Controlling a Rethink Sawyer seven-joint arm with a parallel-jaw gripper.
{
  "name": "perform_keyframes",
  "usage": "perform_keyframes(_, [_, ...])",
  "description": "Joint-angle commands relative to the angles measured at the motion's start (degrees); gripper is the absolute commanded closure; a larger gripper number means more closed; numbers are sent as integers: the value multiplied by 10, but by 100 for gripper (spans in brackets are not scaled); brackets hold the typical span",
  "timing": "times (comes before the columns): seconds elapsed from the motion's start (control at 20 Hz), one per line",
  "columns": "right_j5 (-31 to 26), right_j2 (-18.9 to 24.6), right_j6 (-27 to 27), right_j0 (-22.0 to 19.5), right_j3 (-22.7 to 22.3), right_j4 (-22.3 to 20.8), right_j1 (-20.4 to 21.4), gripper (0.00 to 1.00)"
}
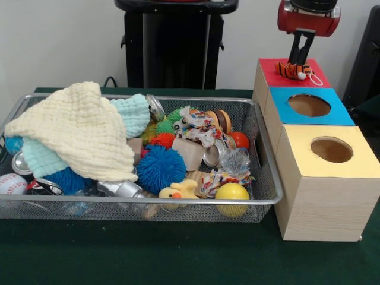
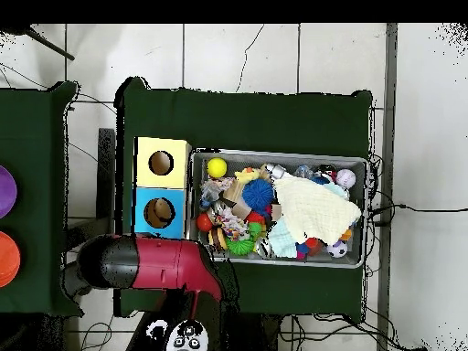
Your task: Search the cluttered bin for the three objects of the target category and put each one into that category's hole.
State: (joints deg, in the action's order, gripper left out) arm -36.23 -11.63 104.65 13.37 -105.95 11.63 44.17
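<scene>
My gripper [image 1: 298, 62] hangs over the red-topped box [image 1: 270, 70] at the far right, its fingers shut on the orange striped tiger [image 1: 293, 70], which rests on the red face. The tiger covers the red box's hole. In the overhead view my red arm [image 2: 151, 263] hides the gripper and that box. The yellow duck [image 1: 178, 191] lies at the near edge of the wire mesh bin [image 1: 148, 203], beside a blue spiky ball [image 1: 160, 168]; it also shows in the overhead view [image 2: 245, 174]. The teddy bear is hidden.
A blue-topped box [image 1: 335, 113] and a yellow-topped box [image 1: 362, 157] stand in a row in front of the red one. A cream cloth [image 1: 77, 130] covers the bin's left half. Crumpled wrappers [image 1: 199, 127], a yellow ball [image 1: 232, 194] and a baseball [image 1: 12, 184] fill the bin.
</scene>
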Motion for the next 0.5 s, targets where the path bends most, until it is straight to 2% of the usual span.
perform_keyframes(0.05, [44, 54, 107, -15, -59, 30, -21, 100])
perform_keyframes(0.5, [73, 63, 112, -17, -81, 58, -24, 100])
